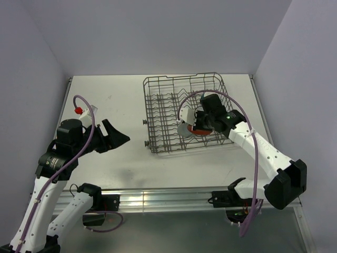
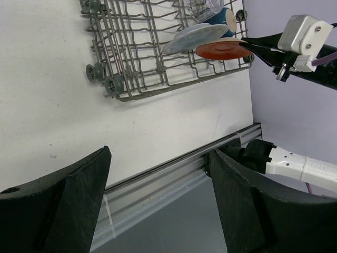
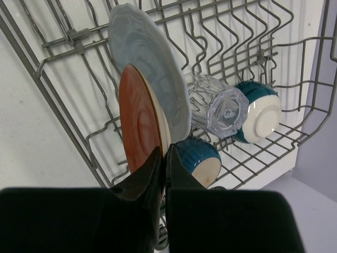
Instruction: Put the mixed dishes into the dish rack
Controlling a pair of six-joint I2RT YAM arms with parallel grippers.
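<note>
Rack (image 1: 160,113) sits center-right in the top view, w/ all five dishes inside by my count. L gripper (image 2: 158,195) is spread wide and empty at lower left, well apart. R gripper (image 3: 164,155) is pinched on the red plate (image 3: 138,121), which stands upright beside the blue-grey plate (image 3: 150,63). Glass (image 3: 221,108), upper dark-blue piece (image 3: 258,113) and lower dark-blue piece (image 3: 200,155) lie to their right; can't tell mug from bowl. Only the release is left, I reckon.
</note>
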